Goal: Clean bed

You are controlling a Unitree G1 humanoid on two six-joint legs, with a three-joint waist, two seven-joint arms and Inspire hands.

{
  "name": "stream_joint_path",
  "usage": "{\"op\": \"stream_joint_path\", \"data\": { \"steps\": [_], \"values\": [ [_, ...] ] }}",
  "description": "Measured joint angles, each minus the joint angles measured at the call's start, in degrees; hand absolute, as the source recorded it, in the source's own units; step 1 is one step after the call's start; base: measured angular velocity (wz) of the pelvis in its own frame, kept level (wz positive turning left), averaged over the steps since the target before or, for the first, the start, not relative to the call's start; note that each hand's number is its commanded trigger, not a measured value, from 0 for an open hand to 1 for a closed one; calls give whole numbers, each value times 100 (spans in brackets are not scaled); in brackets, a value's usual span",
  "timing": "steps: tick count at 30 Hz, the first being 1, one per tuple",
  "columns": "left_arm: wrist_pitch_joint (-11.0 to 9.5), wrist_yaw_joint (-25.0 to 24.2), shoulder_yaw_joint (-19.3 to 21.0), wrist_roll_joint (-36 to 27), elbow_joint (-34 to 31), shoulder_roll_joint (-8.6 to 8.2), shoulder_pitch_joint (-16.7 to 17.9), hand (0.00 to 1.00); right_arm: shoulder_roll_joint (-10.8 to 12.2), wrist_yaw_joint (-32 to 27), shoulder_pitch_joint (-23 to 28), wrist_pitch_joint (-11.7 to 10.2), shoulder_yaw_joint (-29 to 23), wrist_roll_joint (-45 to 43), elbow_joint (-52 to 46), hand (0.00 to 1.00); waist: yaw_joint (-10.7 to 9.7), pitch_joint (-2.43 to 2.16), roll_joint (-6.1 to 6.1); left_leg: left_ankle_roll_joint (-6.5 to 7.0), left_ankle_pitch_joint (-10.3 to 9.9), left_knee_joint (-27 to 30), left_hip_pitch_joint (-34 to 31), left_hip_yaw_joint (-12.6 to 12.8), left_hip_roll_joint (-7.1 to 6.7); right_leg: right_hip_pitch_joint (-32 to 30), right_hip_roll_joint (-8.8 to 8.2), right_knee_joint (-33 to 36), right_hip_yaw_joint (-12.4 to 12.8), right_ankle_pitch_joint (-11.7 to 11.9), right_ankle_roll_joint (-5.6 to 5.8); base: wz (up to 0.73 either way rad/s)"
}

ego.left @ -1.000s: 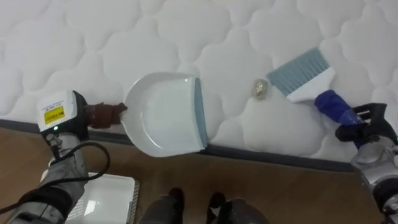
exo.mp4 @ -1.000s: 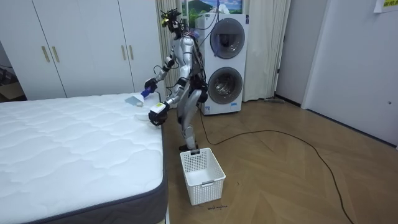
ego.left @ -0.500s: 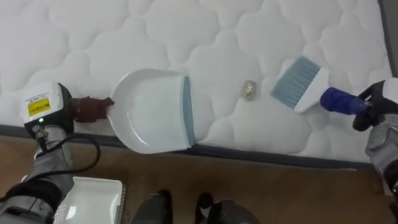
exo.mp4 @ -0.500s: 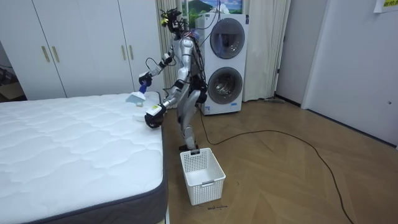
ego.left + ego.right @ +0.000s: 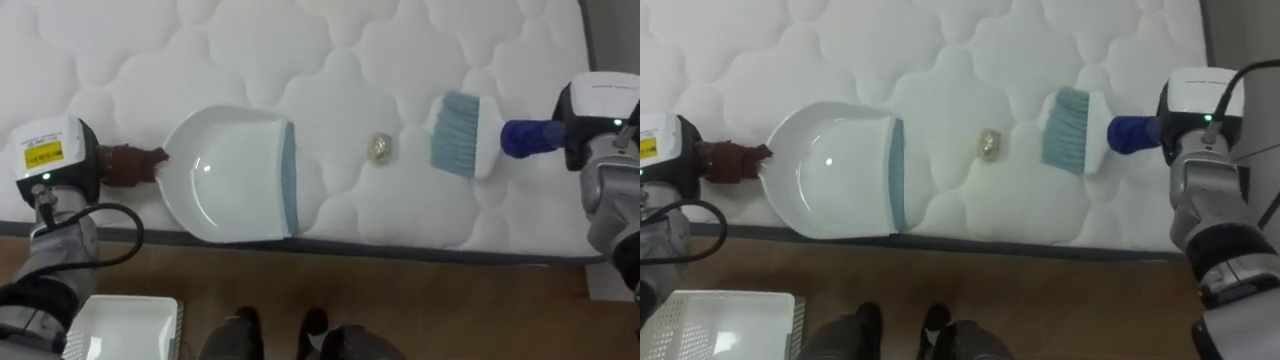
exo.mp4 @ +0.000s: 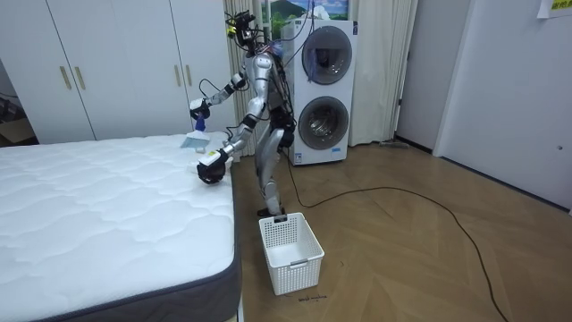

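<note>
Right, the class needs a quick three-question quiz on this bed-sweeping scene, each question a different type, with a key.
1. True or false: the crumpled scrap lies on the mattress, between the dustpan and the hand brush.
2. The dustpan's handle is: A blue, B brown, C white.
3. Fill in: the white basket stands on the ___.
Key: 1 true; 2 B; 3 floor.
</note>
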Motion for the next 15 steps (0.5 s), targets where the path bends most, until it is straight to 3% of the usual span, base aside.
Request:
{"op": "stream_joint_path", "data": {
  "steps": [10, 15],
  "values": [
    [-119, -222, 0, 71, -159, 57, -21, 100, -48, 679, 62, 99, 412, -292, -513, 100, 114, 24, 27, 1, -1, -90, 46, -31, 139, 249, 193, -516, -84, 276, 33, -4],
    [-183, -252, -41, 102, -251, 80, -21, 100, -76, 1033, 181, 108, 536, -506, -1078, 100, 143, 31, 39, 0, 0, -164, 107, -36, 141, 315, 210, -602, -98, 315, 32, -1]
  ]
}}
